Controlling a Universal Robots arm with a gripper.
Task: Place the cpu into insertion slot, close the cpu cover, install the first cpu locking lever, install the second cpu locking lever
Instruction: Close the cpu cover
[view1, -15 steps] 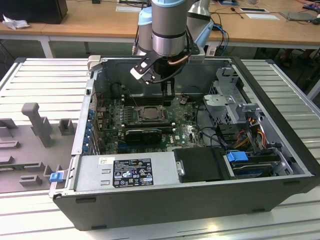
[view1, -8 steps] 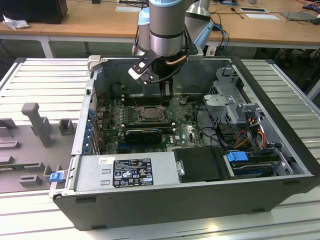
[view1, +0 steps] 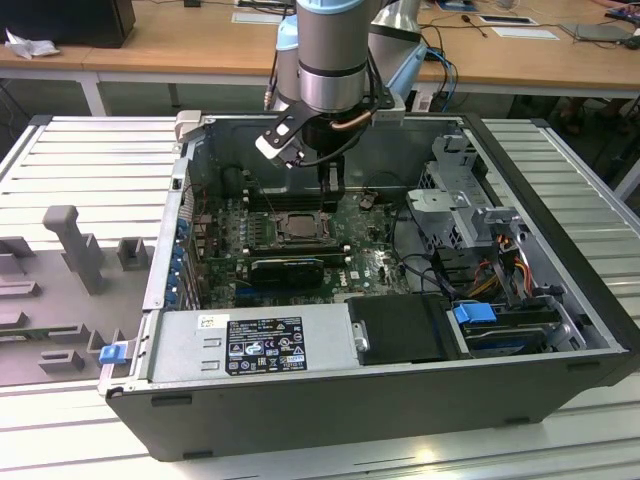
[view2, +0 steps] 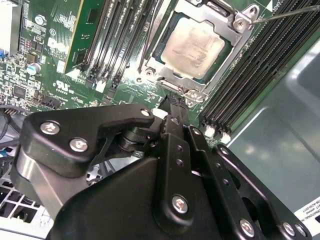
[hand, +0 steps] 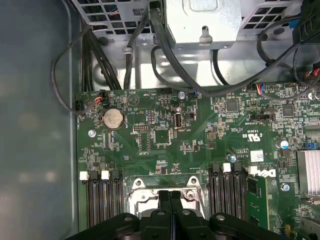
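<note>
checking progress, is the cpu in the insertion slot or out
In. The cpu lies flat and level inside the insertion slot, with the slot's metal rim framing it.

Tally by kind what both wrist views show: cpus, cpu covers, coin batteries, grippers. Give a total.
cpu: 1
cpu cover: 1
coin battery: 1
gripper: 1
Total: 4

Pale silvery square cpu (view2: 197, 44) flat in the insertion slot (view1: 298, 226), silvery cpu cover (view2: 239, 44) down over its edges.
</note>
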